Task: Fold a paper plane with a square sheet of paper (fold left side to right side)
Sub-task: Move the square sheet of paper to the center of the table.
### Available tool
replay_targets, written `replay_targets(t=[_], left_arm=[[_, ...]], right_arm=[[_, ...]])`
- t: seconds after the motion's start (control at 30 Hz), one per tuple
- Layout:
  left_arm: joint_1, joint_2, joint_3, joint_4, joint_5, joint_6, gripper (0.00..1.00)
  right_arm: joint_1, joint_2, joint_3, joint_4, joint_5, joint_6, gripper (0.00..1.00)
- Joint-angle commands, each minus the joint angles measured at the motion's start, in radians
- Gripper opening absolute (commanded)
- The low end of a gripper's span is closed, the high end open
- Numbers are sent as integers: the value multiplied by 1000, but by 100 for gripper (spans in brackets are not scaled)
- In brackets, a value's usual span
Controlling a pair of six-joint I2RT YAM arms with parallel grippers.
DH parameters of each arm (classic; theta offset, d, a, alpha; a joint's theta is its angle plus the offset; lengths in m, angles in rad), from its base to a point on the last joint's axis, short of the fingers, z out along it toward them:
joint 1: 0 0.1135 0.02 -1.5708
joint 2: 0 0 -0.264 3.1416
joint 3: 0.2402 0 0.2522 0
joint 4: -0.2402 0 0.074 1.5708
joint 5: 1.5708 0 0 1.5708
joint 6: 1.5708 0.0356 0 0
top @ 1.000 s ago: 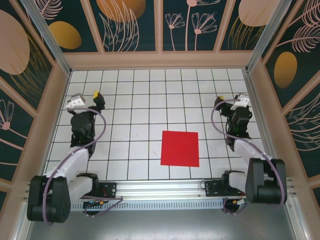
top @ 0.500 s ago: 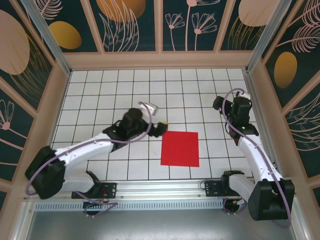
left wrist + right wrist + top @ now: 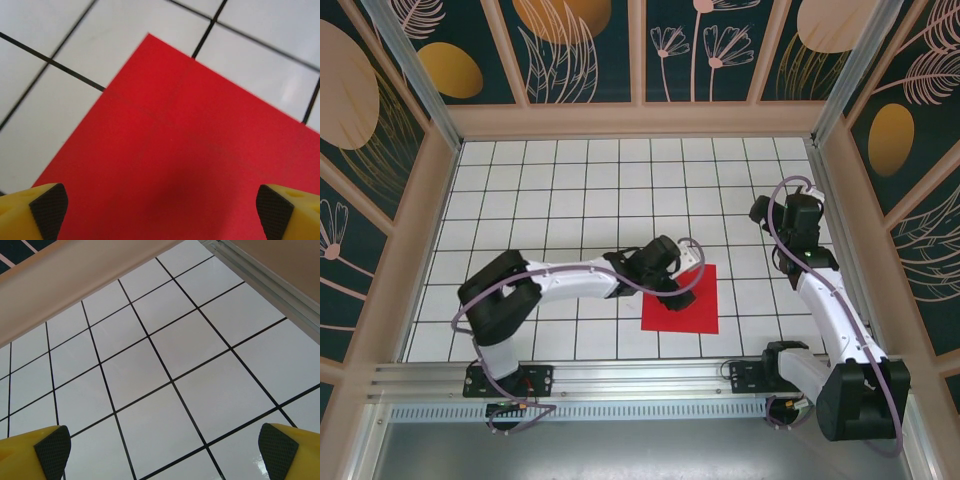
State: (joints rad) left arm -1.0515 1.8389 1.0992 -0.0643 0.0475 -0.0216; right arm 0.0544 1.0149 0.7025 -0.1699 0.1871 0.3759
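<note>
Gridded surface (image 3: 570, 180), floral walls (image 3: 580, 50); left hand (image 3: 160, 206) spread wide over the square sheet of paper (image 3: 698, 312), empty; right hand (image 3: 160, 447) also wide, empty.

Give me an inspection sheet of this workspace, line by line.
Surface: white table with black grid lines.
Job's things: square sheet of paper, red, flat, unfolded, front centre-right.
Clutter: nothing seen.
Grippers: left gripper open over the sheet's left part; right gripper open over bare tiles near the right wall.
Cables: purple cables loop at both wrists.
Surroundings: wood-framed floral wall panels.
</note>
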Motion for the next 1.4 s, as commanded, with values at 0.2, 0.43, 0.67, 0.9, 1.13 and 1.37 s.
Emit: replay_targets(t=[0.2,0.43,0.67,0.9,1.13,1.37], left_arm=[[-28,140,109,-120,-110,68,99],[-24,182,107,-140,-139,83,98],[54,178,77,-135,-95,94,98],[144,167,62,-144,-87,165,98],[231,176,74,-114,-33,267,98],[283,213,156,-121,18,343,99]], right_arm=[[9,-9,30,-33,31,-12,99],[9,-7,33,-31,23,-17,99],[9,-7,32,-37,15,-23,99],[10,-12,30,-41,8,-23,99],[10,-22,12,-24,-18,-25,99],[9,-9,-3,-16,-106,-6,99]])
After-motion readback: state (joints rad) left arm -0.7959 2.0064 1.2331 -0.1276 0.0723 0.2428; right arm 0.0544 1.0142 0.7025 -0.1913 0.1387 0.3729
